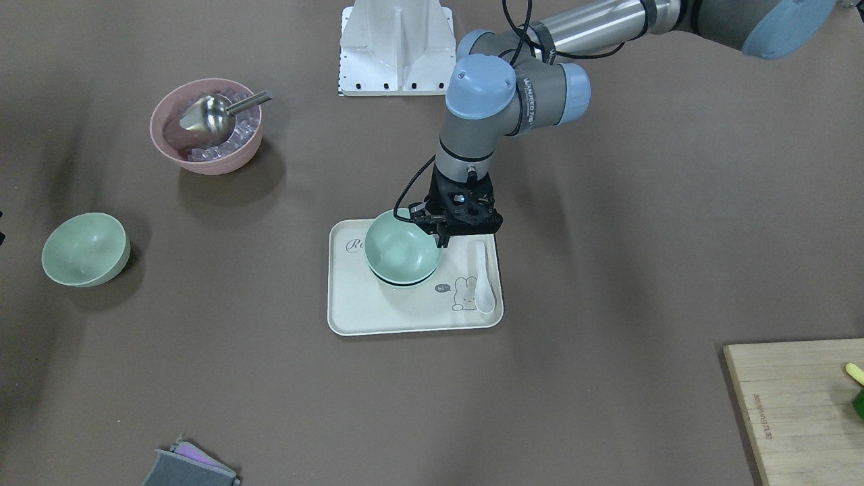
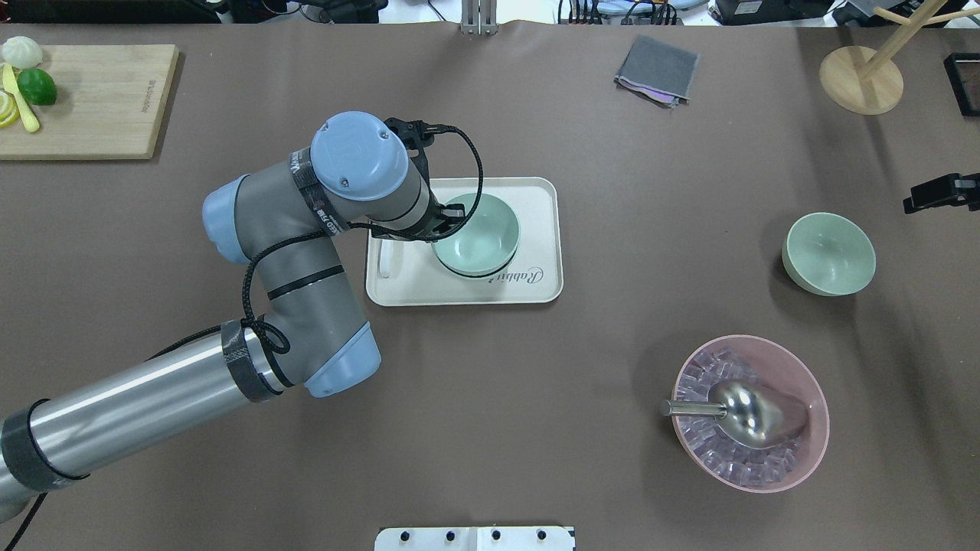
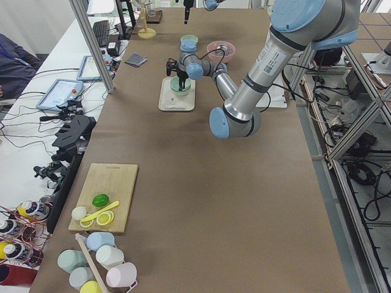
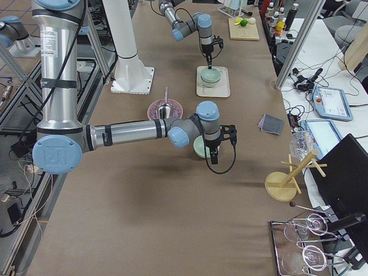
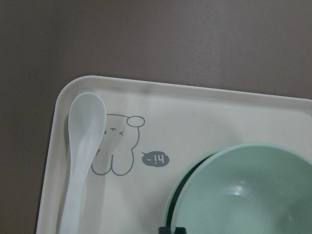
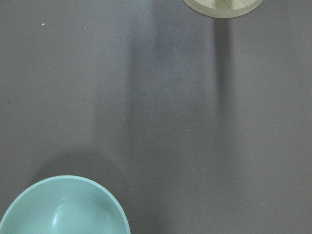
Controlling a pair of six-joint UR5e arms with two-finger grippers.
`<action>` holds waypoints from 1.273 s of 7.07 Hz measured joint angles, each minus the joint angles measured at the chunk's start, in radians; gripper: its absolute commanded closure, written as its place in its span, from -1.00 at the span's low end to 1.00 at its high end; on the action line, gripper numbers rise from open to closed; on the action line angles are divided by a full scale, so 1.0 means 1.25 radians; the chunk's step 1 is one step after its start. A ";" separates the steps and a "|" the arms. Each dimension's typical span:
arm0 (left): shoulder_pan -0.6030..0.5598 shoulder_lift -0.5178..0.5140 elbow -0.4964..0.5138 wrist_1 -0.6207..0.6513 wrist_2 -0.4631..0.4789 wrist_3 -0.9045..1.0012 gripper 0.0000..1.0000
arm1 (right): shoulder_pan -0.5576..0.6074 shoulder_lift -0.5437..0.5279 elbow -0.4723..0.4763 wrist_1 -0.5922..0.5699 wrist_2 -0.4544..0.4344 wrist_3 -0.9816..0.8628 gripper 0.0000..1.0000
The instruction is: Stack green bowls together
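Left arm (image 2: 291, 306) reaches in from the near left with the elbow folded and the wrist turned straight down. The left gripper (image 1: 441, 237) stands vertical, its fingers drawn close on the rim of the upper green bowl (image 1: 398, 250). Right arm (image 4: 132, 133) stretches level across the right side, wrist bent down. The right gripper (image 4: 213, 160) hangs vertical, and its finger spacing is unreadable.
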 measured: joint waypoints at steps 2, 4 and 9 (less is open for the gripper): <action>0.006 0.003 0.001 -0.001 0.013 0.000 1.00 | 0.000 0.000 0.000 0.000 -0.001 -0.001 -0.99; 0.014 0.004 0.002 -0.001 0.020 -0.001 1.00 | 0.000 0.000 -0.001 0.000 -0.001 -0.001 -0.99; 0.017 0.005 -0.007 -0.008 0.017 0.002 -0.97 | 0.000 -0.001 -0.001 0.000 0.000 -0.003 -1.00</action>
